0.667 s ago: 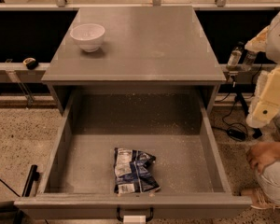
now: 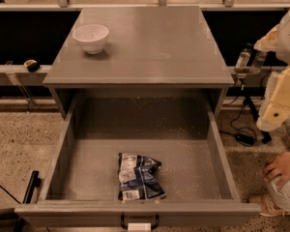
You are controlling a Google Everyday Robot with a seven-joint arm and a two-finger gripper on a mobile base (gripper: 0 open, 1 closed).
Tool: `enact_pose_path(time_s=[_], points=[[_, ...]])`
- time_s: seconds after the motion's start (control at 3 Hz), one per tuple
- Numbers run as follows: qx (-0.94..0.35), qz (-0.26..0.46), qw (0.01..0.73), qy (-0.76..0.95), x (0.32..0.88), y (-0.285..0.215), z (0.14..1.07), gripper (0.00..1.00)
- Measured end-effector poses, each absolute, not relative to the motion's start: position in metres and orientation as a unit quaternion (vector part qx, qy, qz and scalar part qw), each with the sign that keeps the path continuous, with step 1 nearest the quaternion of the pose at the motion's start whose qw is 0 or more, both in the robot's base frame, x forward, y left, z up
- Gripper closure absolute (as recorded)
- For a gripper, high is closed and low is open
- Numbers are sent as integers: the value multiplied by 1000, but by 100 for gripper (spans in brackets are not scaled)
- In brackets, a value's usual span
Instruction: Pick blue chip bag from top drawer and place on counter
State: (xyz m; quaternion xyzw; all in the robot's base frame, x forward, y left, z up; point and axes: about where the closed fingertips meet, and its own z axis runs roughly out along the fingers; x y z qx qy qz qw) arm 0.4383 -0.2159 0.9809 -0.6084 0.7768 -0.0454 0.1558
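- Camera view: the blue chip bag point(image 2: 137, 177) lies on the floor of the open top drawer point(image 2: 217, 144), near its front wall, well apart from the tool point(image 2: 250, 59).
- The tool hangs right of the counter point(image 2: 150, 42), prongs apart, holding nothing.
- A white bowl point(image 2: 91, 37) stands on the counter's rear left; speckled floor point(image 2: 14, 139) surrounds the cabinet.
- The bag is crumpled dark blue with white print.

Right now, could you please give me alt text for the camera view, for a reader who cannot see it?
A crumpled blue chip bag lies near the front of the open top drawer of a grey cabinet. The robot's end effector hangs at the picture's right, beside the counter, which holds a white bowl near its far left corner.
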Motion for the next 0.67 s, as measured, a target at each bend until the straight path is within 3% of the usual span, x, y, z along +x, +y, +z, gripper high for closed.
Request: enact_pose_path(time_s=[0.67], points=[[-729, -120, 101, 667, 422, -188, 934, 0]])
